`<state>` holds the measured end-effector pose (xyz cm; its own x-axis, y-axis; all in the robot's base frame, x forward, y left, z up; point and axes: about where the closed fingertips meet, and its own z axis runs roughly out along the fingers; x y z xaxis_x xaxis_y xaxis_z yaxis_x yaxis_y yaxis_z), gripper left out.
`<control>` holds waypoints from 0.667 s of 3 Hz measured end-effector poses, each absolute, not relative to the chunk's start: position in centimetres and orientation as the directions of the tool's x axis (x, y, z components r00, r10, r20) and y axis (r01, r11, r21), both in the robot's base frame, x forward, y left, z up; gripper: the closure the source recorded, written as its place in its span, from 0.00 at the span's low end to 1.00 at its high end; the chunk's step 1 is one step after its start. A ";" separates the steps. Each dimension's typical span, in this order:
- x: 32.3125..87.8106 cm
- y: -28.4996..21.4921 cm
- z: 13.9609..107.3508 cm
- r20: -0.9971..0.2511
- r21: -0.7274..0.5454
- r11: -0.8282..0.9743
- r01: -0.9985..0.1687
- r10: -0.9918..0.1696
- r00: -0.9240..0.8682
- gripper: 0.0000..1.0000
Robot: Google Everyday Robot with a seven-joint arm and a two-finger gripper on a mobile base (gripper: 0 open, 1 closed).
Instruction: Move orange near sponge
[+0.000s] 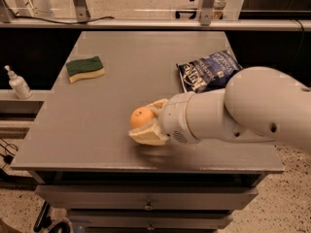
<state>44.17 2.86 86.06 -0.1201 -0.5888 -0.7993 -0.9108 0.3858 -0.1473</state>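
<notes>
Far left, off the table and lower than its top, a small white bottle with a pump head stands upright on a ledge. On the grey table, towards the back left corner, lies the sponge, dark green side up over its pale yellow layer, flat and with nothing touching it. The bare surface stretches from there down to the front edge.

Near the front of the table, a little left of centre, sits the orange, well apart from the sponge and on the nearer side of the table. The end effector clamps it: its two cream fingers close on the fruit, one above and behind, one below and in front, and the left side of the orange shows between them. Whether the orange rests on the table or is raised off it cannot be told.

Behind the end effector the thick white arm runs off to the right edge, low over the table. Beyond it, at the back right, a blue chip bag lies flat, its lower right part hidden by the arm. Under the table top, grey drawers show along the front
</notes>
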 end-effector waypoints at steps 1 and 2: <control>44.0 2.2 89.9 -0.822 -0.202 0.386 -0.900 -0.566 -0.059 1.00; 44.6 2.9 89.9 -0.826 -0.207 0.381 -0.901 -0.562 -0.048 1.00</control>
<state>44.57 2.92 89.87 -0.0485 -0.5623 -0.8255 -0.9013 0.3809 -0.2065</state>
